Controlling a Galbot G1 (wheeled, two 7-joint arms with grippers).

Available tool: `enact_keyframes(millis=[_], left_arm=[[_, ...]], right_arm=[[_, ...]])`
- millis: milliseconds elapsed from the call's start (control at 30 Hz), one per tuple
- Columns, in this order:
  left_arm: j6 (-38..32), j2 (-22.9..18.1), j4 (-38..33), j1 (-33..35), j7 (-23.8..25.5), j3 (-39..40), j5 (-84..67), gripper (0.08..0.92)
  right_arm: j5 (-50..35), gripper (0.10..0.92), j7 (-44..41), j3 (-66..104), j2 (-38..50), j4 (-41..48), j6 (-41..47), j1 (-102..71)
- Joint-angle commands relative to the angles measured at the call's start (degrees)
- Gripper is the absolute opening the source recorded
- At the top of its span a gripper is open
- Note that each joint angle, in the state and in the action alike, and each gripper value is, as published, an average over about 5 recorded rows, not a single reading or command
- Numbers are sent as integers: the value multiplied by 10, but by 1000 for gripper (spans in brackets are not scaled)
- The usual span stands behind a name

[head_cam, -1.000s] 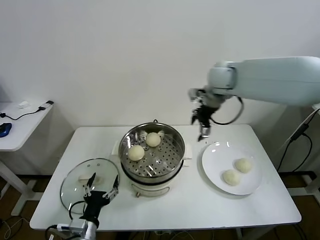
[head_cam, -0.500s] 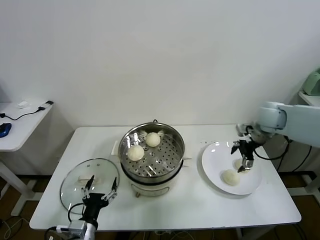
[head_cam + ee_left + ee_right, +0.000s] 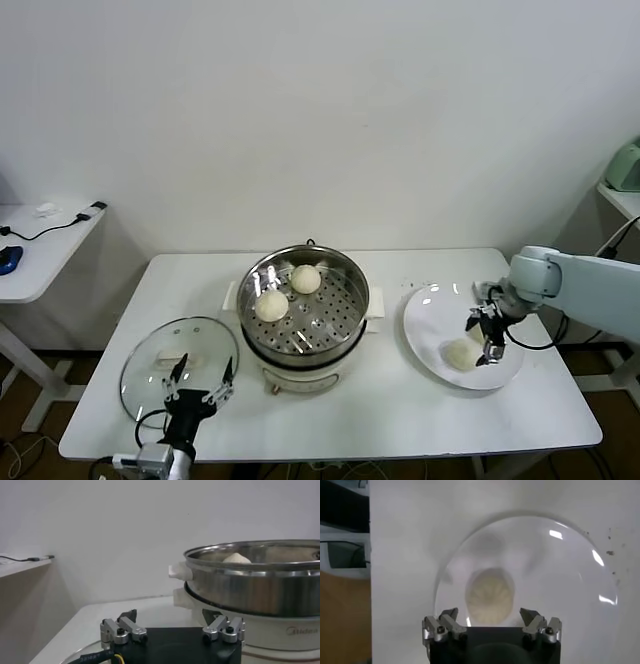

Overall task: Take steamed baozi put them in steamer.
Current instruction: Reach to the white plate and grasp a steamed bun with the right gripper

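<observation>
I see a shiny perforated metal steamer, matt pleated dough buns, a glossy plate, and a glass lid.

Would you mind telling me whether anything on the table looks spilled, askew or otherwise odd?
Nothing stands out. Two baozi sit in the upright steamer, the glass lid lies beside it, and the right hand hangs open over the plate.

A plain white wall runs behind the white counter, evenly lit. To the left stands a second white side table with a black cable trailing across its top. A dark cable hangs at the right edge.
</observation>
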State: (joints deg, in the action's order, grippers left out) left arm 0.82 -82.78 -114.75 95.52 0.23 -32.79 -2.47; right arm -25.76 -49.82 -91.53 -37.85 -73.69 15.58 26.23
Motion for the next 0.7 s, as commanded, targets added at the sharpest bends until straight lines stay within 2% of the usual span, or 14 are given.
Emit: enact_keyframes(millis=[33,333,567,700], left_arm=[[0,1,0,1,0,0,0,823],[0,0,-3,3,-1,1,1,823],[0,0,-8,8,-1,2,1,823],[0,-1,-12,11,-1,4,1,823]], right_arm=[[20,823,13,54,-9,30,3,-67],[24,807,17,64,-25,38,7,-74],[26,647,-3,43,-22,23,8,-49],[27,611,-15,34,-21,14,4,-16]])
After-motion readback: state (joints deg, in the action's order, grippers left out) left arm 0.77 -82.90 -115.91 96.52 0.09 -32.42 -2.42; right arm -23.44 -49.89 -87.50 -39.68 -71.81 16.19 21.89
